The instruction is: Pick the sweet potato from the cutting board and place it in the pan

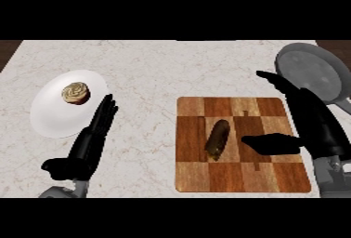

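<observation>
While the sweet potato (218,139) lies untouched near the middle of the checkered wooden cutting board (241,179), its long axis running nearly up and down the view with a slight tilt, the right hand (312,123) hangs over the board's right edge. Its fingers (274,80) are straight and stretched toward the far side of the bench (171,69), with the fingertips near the rim of the grey pan (310,69), and its thumb (269,143) sticks out leftward over the board, ending just beside the sweet potato without clearly touching it; the hand holds nothing. The pan sits at the far right of the pale marbled bench, just beyond the board's far right corner, and part of it is hidden behind the right hand. The left hand (87,144) rests on the left side, fingers straight and close together, pointing away from the robot, thumb out to the left. Its fingertips reach the near edge of a white plate (51,116), which carries a small frosted cupcake (76,93).
</observation>
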Robot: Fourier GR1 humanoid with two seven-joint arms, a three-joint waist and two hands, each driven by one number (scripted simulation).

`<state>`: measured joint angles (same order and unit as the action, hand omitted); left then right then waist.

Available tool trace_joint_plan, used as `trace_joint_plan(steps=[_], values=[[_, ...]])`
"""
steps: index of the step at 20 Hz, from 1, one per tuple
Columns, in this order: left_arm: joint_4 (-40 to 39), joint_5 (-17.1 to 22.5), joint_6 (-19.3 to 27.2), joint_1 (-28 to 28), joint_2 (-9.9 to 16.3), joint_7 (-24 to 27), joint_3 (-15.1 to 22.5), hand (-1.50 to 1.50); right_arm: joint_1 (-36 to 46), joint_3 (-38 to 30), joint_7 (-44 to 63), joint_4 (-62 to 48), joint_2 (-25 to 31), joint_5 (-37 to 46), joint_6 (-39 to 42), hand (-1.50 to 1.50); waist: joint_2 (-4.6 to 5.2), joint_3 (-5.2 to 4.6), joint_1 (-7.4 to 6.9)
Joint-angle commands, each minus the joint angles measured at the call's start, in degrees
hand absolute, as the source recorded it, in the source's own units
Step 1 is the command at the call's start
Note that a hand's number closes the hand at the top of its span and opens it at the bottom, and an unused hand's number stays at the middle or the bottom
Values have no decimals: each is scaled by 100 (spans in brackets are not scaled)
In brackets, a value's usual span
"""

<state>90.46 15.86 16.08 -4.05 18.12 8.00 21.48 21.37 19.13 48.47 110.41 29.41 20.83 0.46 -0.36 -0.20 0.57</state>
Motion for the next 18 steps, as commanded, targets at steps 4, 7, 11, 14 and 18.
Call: trace_joint_plan(steps=[4,7,11,14,18], values=[[-166,-42,-137,-175,-146,60,-77,0,853,779,1744,19,-324,-2,1269,-150,27,10,-97],[-326,-116,-107,-223,-291,211,-36,0,1550,746,1664,-1294,-624,-249,1551,-150,73,7,-220],[-277,-190,-142,-228,-297,177,63,0,1664,1074,1889,-1858,-557,-628,2253,-150,67,3,-228],[-355,-110,-217,-304,-271,155,-58,0,1732,1441,1959,-2367,-692,-731,2531,-150,69,2,-221],[-157,-223,-114,-126,-336,51,97,0,1673,1954,1853,-2876,-776,-622,2708,-150,44,11,-203]])
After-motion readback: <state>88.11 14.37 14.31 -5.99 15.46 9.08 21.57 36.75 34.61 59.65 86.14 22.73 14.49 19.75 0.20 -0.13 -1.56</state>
